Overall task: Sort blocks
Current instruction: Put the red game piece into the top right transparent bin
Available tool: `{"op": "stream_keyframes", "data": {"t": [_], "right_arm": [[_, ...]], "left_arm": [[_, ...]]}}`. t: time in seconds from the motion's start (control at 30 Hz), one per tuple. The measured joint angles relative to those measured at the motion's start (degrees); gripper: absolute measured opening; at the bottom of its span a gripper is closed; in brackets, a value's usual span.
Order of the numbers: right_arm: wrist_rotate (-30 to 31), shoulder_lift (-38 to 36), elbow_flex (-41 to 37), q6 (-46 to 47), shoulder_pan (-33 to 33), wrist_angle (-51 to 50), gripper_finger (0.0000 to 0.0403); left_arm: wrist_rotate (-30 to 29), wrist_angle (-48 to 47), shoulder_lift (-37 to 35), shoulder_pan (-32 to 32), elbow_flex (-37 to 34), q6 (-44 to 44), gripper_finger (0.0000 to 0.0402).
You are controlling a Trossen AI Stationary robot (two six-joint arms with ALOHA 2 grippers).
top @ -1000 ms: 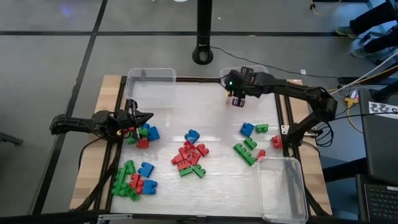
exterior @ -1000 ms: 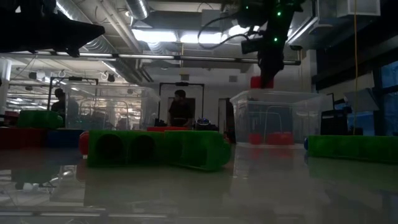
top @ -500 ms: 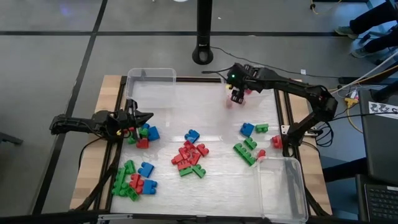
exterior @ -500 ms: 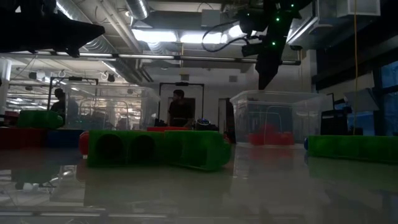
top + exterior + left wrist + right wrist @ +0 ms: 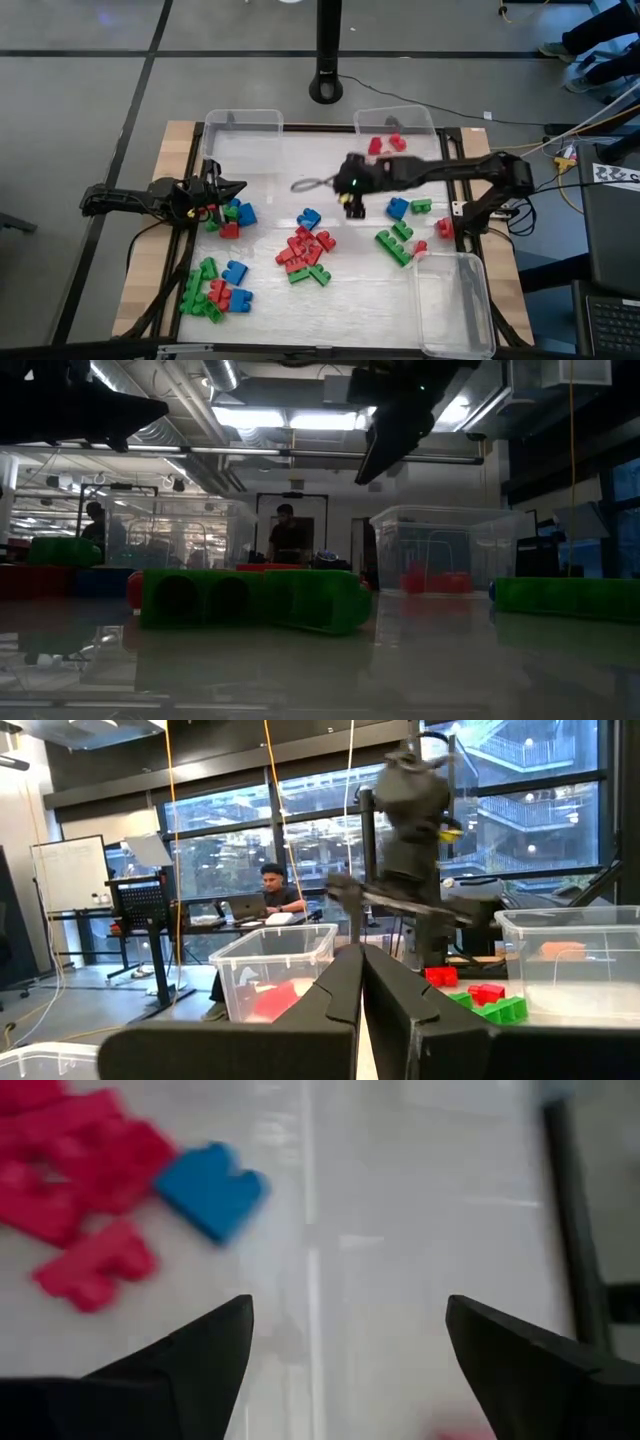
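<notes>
From above, the right gripper (image 5: 349,205) is hanging over the middle of the white table (image 5: 330,155), its fingers spread wide and holding nothing, just beside a blue block (image 5: 309,217) that is sitting at the top of the central pile of red and green blocks (image 5: 305,252). The left gripper (image 5: 229,188) is resting at the table's left edge with its fingers pressed together and empty, pointing level across the table, high above a small cluster of blue, green and red blocks (image 5: 233,216). More blocks are lying at the lower left (image 5: 213,287) and at the right of the table (image 5: 402,235), and a few red blocks (image 5: 386,145) are sitting inside the clear bin (image 5: 425,117) at the far right corner; another clear bin (image 5: 243,120) is standing at the far left corner and a third (image 5: 455,305) at the near right. At table level, a green block (image 5: 250,600) is filling the foreground, and the right arm is showing dark overhead. The left wrist camera is showing its closed fingers (image 5: 340,990) aimed across the table toward the other arm. The right wrist camera is showing two parted fingers (image 5: 200,1350) above bare table, with a blue block (image 5: 211,1190) and red blocks (image 5: 70,1170) beyond them.
</notes>
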Motion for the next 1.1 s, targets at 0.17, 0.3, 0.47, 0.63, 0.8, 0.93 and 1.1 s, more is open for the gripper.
{"op": "stream_keyframes", "data": {"t": [0.17, 0.3, 0.47, 0.63, 0.8, 0.93, 1.1], "right_arm": [[-0.06, 5.05, 0.0, 2.76, 5.81, 3.71, 0.0332], [-1.44, 8.85, -0.02, 5.93, 8.79, 5.64, 0.0332], [-3.03, 12.96, -0.02, 10.09, 10.74, 9.32, 0.0332], [-3.07, 16.02, -0.02, 13.22, 11.51, 10.29, 0.0332], [-2.94, 17.12, -0.02, 14.48, 11.59, 10.45, 0.0332], [-2.35, 17.6, 0.0, 13.89, 11.58, 9.12, 0.0332], [1.14, 17.6, 0.0, 11.71, 11.52, 3.69, 0.0332]], "left_arm": [[0.0, 0.49, 0.02, 0.0, 0.01, -0.48, 0.0004], [0.0, 1.32, 0.02, 0.0, 0.01, -1.96, 0.0004], [0.0, 1.7, 0.02, 0.0, -0.01, -2.16, 0.0004], [0.0, 1.64, 0.01, 0.0, -0.01, -2.22, 0.0004], [0.0, 1.61, 0.02, 0.0, 0.01, -2.23, 0.0004], [0.0, 1.58, 0.01, 0.0, 0.0, -2.23, 0.0004], [0.0, 1.45, 0.02, 0.0, 0.01, -2.17, 0.0004]]}}
